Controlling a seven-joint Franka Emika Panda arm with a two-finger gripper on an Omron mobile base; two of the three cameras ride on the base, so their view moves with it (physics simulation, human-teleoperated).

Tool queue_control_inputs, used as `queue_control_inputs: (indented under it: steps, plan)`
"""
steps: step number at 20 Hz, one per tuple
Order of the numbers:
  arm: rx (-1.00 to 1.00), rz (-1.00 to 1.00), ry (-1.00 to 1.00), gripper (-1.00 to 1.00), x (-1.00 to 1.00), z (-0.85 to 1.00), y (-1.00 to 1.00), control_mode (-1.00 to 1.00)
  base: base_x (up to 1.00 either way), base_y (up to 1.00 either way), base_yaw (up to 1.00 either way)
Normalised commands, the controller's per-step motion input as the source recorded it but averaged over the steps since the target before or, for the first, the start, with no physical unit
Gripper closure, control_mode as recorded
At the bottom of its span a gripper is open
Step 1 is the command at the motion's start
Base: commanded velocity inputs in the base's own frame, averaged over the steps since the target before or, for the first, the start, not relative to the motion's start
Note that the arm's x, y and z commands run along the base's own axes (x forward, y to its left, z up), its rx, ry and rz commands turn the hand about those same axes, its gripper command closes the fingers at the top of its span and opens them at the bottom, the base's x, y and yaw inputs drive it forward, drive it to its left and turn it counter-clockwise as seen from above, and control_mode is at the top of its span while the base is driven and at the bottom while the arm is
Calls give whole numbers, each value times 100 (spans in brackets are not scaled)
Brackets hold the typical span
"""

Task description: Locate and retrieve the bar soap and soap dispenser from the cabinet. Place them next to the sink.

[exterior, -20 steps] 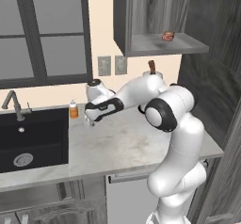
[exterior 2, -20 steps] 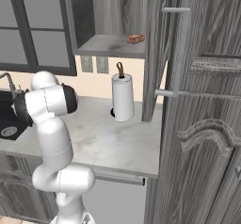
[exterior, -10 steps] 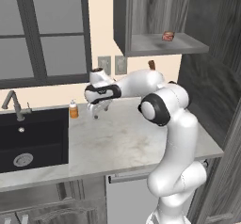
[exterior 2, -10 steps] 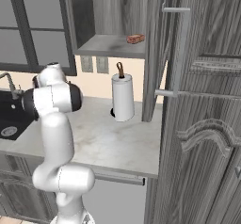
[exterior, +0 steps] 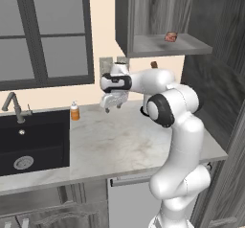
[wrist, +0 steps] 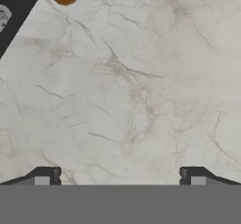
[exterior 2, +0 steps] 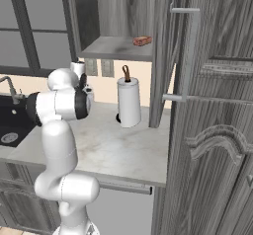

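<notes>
Hovering over veined marble counter, tool fingers apart, round orange soap dispenser beside black sink

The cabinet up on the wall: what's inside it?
On the cabinet's grey shelf lies the bar soap, a small reddish block. Its open door covers part of the interior in the right base view.
</notes>
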Motion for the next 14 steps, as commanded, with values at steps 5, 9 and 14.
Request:
queue_control_inputs:
  steps: [5,9,14]
  plan:
    - [2,-25,-1,-100,-31,-2,-36,-100,0,0,0]
    - [0,-25,-3,-100,-33,-4,-36,-100,0,0,0]
    - [-2,-29,-7,-100,-29,1,-18,-100,0,0,0]
